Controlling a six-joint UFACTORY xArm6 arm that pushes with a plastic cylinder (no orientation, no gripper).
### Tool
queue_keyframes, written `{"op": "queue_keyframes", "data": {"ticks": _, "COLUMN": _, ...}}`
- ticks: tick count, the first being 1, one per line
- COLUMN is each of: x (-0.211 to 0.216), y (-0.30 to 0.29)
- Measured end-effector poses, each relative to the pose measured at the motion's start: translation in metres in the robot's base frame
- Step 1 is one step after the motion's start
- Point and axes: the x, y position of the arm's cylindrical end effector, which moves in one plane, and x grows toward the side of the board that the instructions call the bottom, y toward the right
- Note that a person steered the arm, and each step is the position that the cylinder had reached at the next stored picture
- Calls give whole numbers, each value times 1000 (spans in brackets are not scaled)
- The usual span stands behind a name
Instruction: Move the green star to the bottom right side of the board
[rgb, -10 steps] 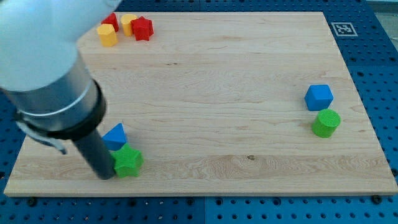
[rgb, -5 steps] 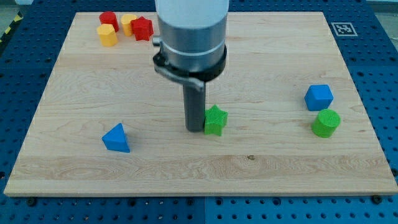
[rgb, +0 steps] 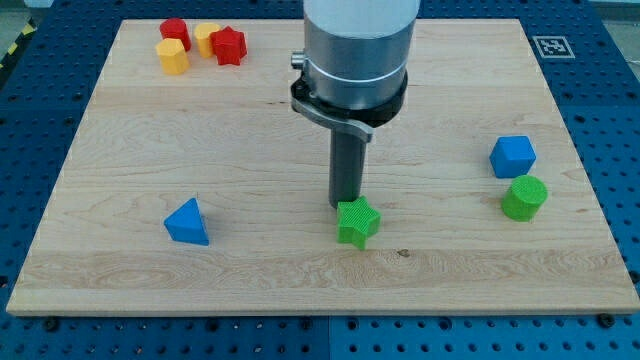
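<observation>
My tip (rgb: 346, 206) sat touching the far edge of the green star (rgb: 358, 222), mid-tabletop (rgb: 270, 120). Blue triangle (rgb: 187, 222) well left. Blue cube (rgb: 513, 156) and green cylinder (rgb: 524, 198) close together at right. Red and yellow blocks clustered far left.

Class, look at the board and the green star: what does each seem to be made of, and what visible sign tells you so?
Board: looks like pale wood with a smooth matt finish; grain lines run across it. Green star: probably plastic, matt, possibly 3D-printed; uniform colour with fine ridged texture.
</observation>
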Motion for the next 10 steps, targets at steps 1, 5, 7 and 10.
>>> {"op": "queue_keyframes", "data": {"ticks": 1, "x": 13, "y": -30}}
{"op": "queue_keyframes", "data": {"ticks": 5, "x": 37, "y": 13}}
{"op": "queue_keyframes", "data": {"ticks": 7, "x": 41, "y": 65}}
{"op": "queue_keyframes", "data": {"ticks": 10, "x": 23, "y": 81}}
